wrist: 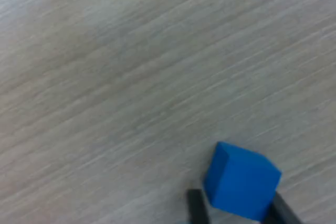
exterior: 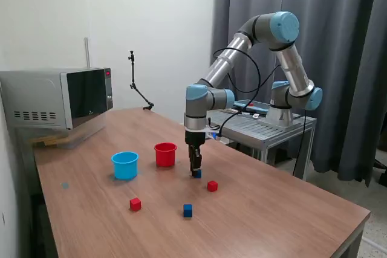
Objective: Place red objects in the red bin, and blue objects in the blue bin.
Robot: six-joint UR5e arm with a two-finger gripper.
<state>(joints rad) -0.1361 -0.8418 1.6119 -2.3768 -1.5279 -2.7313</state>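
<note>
Wood-grain bench [exterior: 272,209] lies under my pincer [wrist: 236,211], whose fingers flank a blue cube [wrist: 241,187] near the red cup [exterior: 165,154]; I cannot tell whether they press yet. Best squeeze squarely before lifting.

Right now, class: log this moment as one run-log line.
gripper: down at table, fingers either side of blue cube | grip: unconfirmed | red cup, light blue cup: no cubes seen inside | loose: two red cubes, one blue cube

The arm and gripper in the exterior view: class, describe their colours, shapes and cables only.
The arm has silver-grey tubular links and rounded joints with light blue caps. A black cable loops loosely along it. The gripper is narrow and black with two slim dark fingers.
</note>
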